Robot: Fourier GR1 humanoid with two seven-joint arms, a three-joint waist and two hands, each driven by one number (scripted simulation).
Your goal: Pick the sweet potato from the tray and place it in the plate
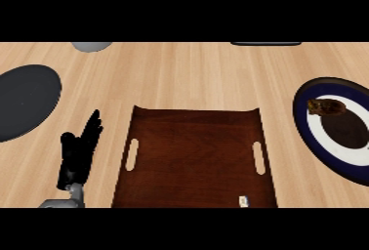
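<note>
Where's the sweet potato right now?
In the head view the sweet potato lies at the right, on the upper part of the blue-rimmed plate, right of the brown tray. No hand touches it.

I see only my left hand, low at about eight o'clock in the head view. Its black fingers are straight, pointing up toward twelve o'clock, thumb alongside. The grey wrist enters from the lower edge. My right hand doesn't show.
</note>
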